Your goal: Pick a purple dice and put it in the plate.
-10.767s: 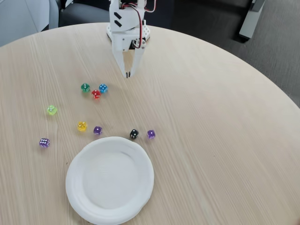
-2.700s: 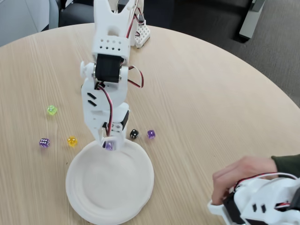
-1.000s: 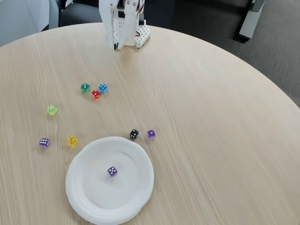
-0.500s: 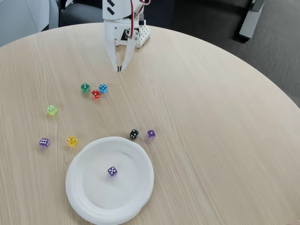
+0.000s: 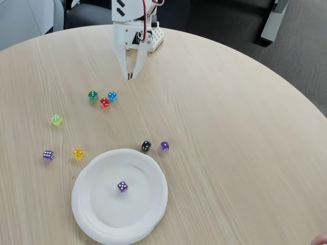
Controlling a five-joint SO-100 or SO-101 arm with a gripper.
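Small translucent purple dice (image 5: pixel 122 186) sits in the round white disposable plate (image 5: pixel 92 214), lower left; white two-finger hand (image 5: pixel 130 76) hangs top centre, nearly closed, empty.

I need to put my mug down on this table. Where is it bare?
The right half, beyond the purple die, is bare wood. Crowded: the left, with scattered dice around the plate and below the gripper.

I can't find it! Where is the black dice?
In the fixed view, the black dice sits just above the plate's upper rim, beside a purple dice on its right.
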